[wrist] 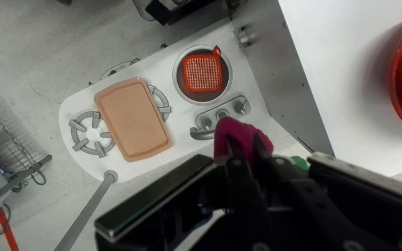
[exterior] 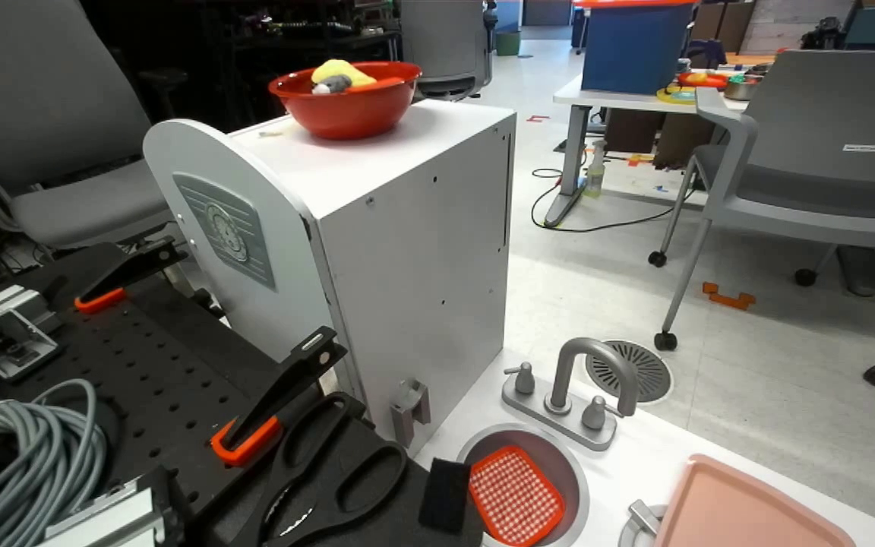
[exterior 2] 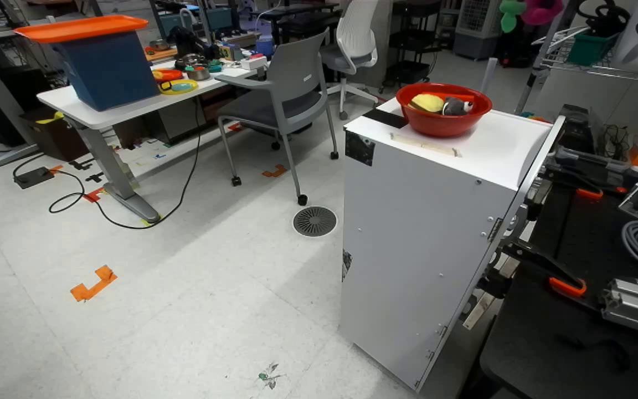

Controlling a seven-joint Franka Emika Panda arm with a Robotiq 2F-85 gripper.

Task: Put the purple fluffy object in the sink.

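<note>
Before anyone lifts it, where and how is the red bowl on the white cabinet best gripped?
Probably by its rim, from straight above, pinching it inside and out: the red bowl sits upright and flares towards its open top. Pick a stretch away from the yellow item and grey item. The gripper would first have to release the purple fluffy object.

Matt sink, glossy red bowl

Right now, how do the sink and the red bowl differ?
Colour: the sink has a grey rim; the red bowl is red throughout.
Place: the sink is set in the white counter; the red bowl stands higher, on the white cabinet.
Contents: the sink holds a red checked square; the red bowl holds a yellow item.
Both are round.
</note>
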